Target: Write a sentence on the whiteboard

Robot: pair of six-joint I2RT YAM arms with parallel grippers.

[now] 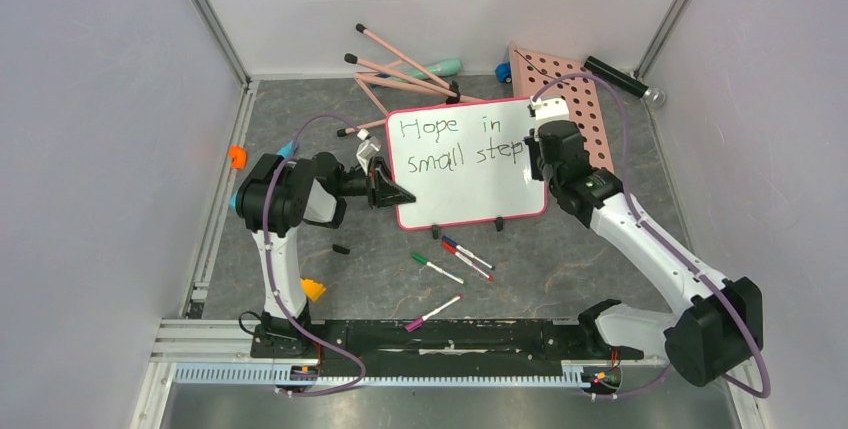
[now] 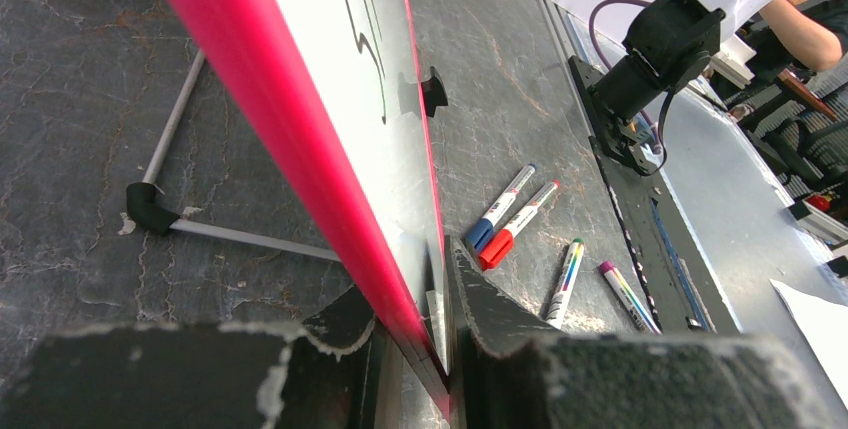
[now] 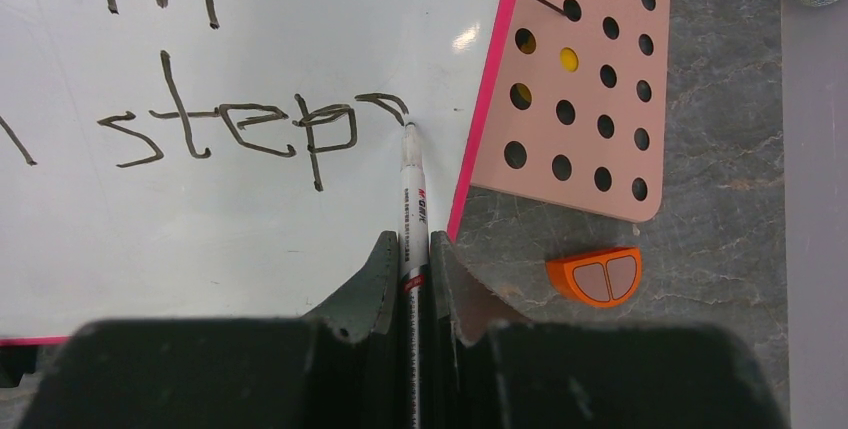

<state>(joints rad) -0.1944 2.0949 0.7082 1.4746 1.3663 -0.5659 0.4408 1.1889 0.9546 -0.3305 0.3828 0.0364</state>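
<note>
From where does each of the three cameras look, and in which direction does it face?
Top external: above and behind the bases, facing down; left arm, right arm, whiteboard show.
Left wrist: on the left arm, looking along the left gripper, clamped on the whiteboard's rim.
Right wrist: on the right arm, looking down along the right gripper and its marker at the sentence.
Shared: all three show the whiteboard.

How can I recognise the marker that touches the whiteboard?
Find the whiteboard with the pink-red rim. Near its right edge, the right pincer grips a marker. Unlike the four loose markers lying in front, its tip touches the board.
</note>
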